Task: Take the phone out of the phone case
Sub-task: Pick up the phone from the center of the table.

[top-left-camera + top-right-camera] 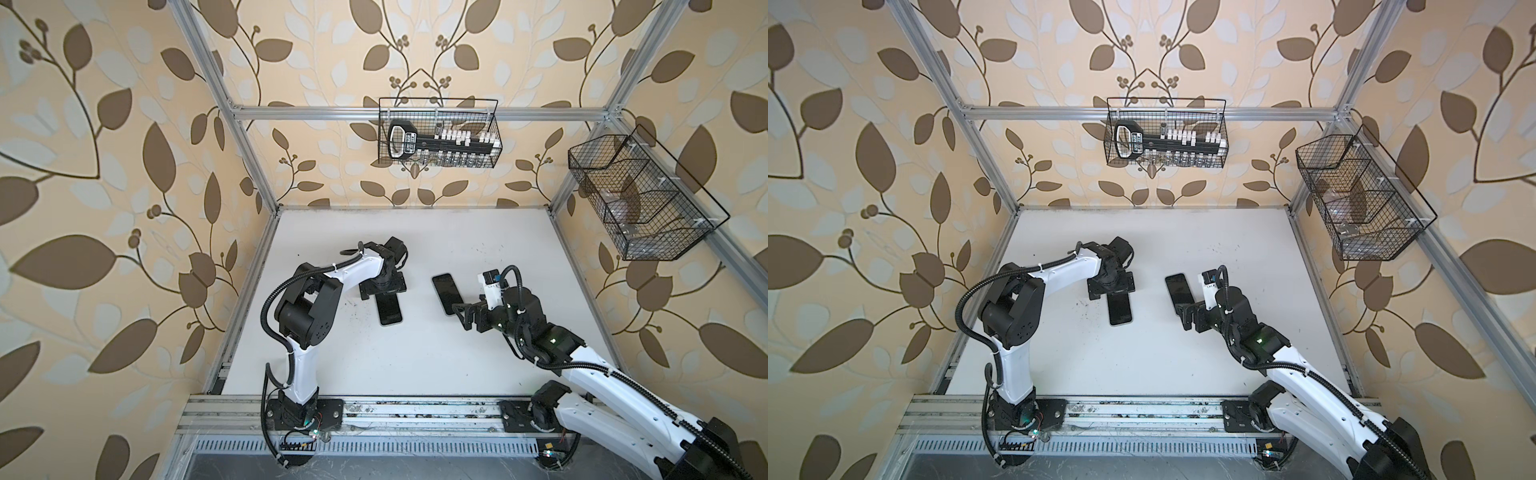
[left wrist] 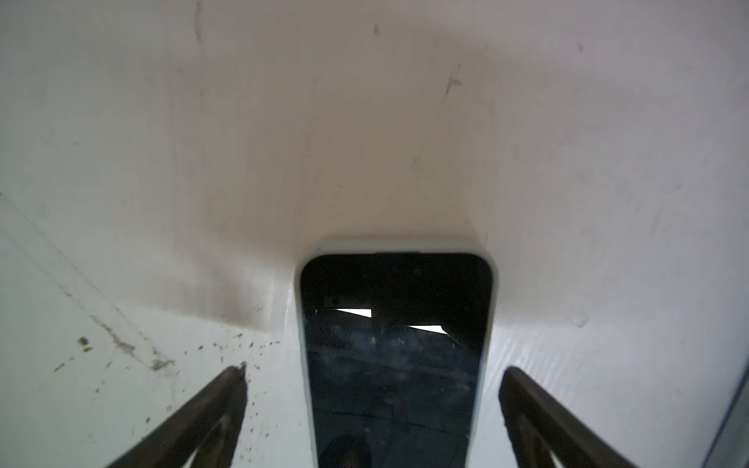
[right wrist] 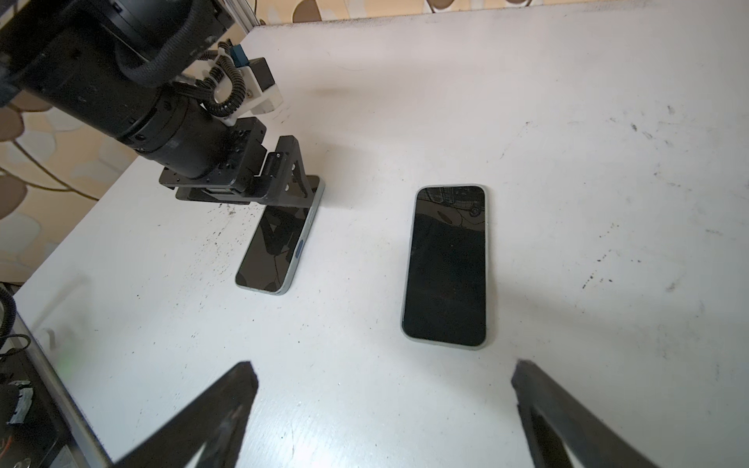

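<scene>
Nearest the lens in both top views runs the slotted rail [image 1: 415, 409] that carries my two arm bases, at 6 o'clock of the white tabletop [image 1: 415, 361]. Dark specks [image 2: 158, 364] dot the surface at 9 o'clock of the cased phone [image 1: 390, 313], which lies flat, screen up, with a pale rim around its glass. On the back wall at 12 o'clock hangs a wire basket [image 1: 494, 137] holding a black rack of white pieces. A second phone [image 1: 445, 293] lies flat at 2 o'clock of the first, apart from it; whether its thin rim is a case I cannot tell. A side basket [image 1: 648, 245] hangs on the wall at 2 o'clock.

My left fingers [image 2: 373, 372] point down over the cased phone's 12 o'clock end. They are spread wide, one on each side with a gap to both edges, gripping nothing. My right fingers [image 3: 385, 366] hover at 5 o'clock of the second phone, spread just as wide, empty and not touching it.
</scene>
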Action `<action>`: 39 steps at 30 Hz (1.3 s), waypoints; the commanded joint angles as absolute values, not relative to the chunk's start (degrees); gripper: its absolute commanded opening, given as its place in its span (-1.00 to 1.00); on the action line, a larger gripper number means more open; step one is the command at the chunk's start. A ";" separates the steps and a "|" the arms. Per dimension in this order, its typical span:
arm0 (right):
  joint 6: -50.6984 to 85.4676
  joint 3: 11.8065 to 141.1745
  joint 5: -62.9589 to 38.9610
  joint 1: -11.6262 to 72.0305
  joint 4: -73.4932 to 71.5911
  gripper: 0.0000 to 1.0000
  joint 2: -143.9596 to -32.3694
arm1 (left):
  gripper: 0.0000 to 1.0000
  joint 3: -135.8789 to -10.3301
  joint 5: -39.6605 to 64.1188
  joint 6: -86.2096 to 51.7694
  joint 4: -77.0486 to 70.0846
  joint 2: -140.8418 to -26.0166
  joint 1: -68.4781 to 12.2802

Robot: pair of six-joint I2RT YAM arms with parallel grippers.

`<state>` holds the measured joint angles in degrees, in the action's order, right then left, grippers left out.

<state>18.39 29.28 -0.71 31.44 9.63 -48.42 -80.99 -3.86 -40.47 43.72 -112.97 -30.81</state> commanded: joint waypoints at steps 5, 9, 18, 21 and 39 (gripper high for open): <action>17.23 28.21 -2.11 30.29 9.19 1.00 -48.24 | 0.97 -82.95 -3.12 -40.78 44.12 -115.16 -31.29; 17.18 28.04 -2.48 29.82 9.03 1.00 -48.25 | 0.90 -83.99 -3.41 -40.33 44.77 -115.89 -31.29; 17.18 28.12 -2.81 29.49 8.79 1.00 -48.53 | 0.76 -84.56 -3.96 -39.90 45.58 -117.07 -31.28; 17.13 28.12 -2.90 29.40 8.88 1.00 -48.45 | 0.68 -83.71 -3.97 -39.90 45.23 -116.98 -31.20; 17.51 28.34 -3.08 29.24 9.38 1.00 -47.74 | 0.36 -79.77 -3.55 -38.74 44.17 -114.73 -31.22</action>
